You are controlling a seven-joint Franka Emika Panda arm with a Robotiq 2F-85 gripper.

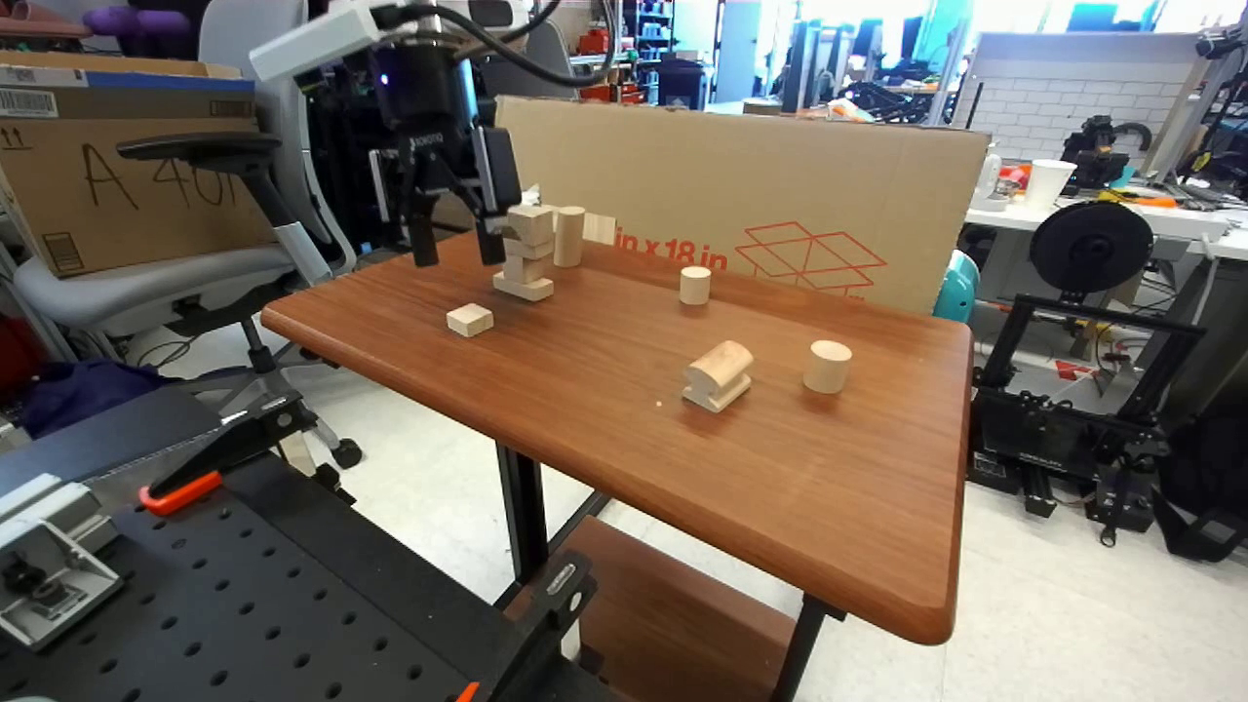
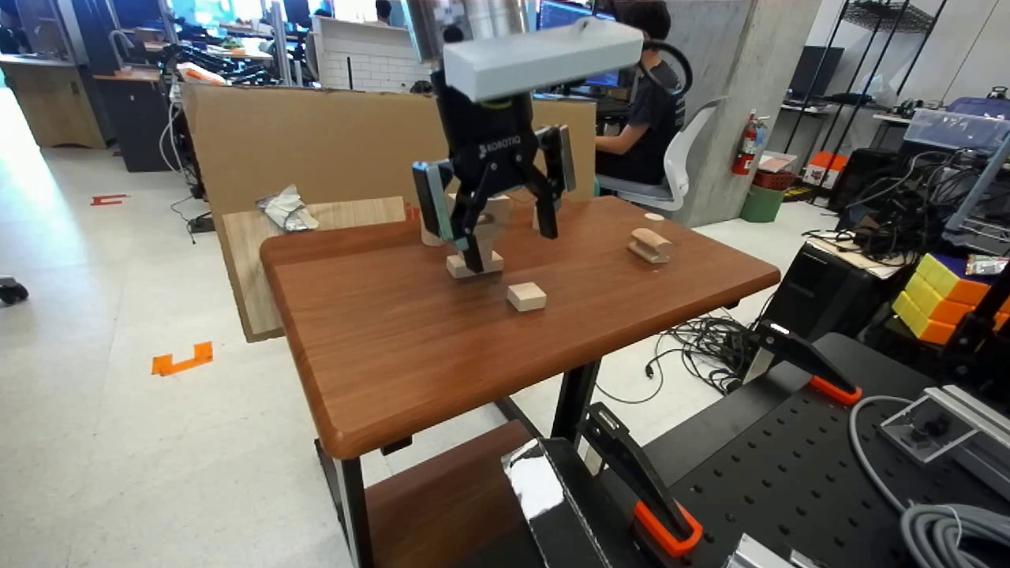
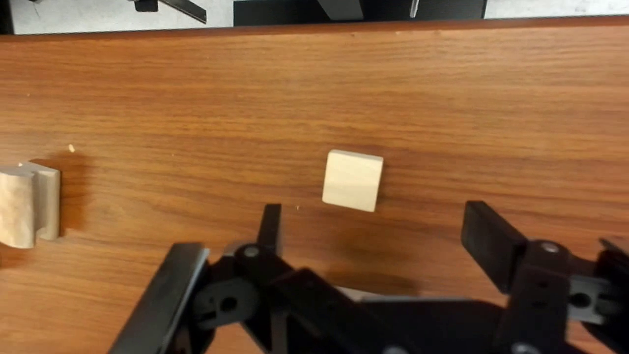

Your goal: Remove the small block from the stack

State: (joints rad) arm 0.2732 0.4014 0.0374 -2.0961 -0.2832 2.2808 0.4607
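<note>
My jaws stand wide apart, holding nothing. I see the small flat wooden block (image 3: 352, 182) on the counter (image 1: 585, 366), near the stack (image 1: 529, 249) but apart from it; in the wrist view it lies past the jaws, roughly midway sideways, no clear long axis

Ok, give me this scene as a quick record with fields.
Surface: brown wooden table
Black two-fingered hand: open, holding nothing
Stack of pale wooden blocks: standing on the table
Small flat pale wooden block: on the table, apart from the stack
Tall pale wooden cylinder: upright near the stack
Short pale wooden cylinders: two, upright
Pale two-piece wooden block: rounded on top
</note>
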